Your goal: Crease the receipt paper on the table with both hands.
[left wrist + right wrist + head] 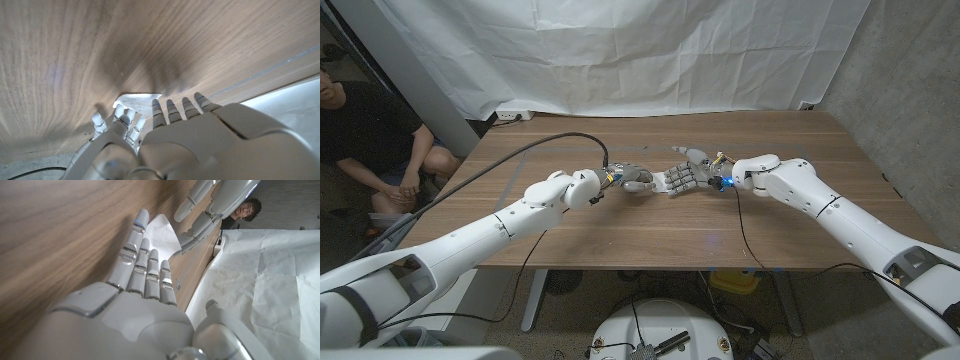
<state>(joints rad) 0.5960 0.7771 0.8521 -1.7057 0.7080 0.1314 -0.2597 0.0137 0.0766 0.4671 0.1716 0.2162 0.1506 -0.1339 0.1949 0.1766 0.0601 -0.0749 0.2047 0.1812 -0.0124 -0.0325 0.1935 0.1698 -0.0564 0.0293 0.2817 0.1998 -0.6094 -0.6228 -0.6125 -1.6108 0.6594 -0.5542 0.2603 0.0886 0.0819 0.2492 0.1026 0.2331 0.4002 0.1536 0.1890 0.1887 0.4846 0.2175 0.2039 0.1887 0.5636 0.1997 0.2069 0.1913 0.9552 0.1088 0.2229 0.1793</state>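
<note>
brown wooden table [660, 235] in front of a white cloth wall [620, 50], a person sitting at ten o'clock. small white receipt paper [162, 235] near the middle of the table, between both hands. left hand [635, 179] fingers touching the paper's edge. right hand [688, 178] fingers straight and close together, lying on the paper.
</note>
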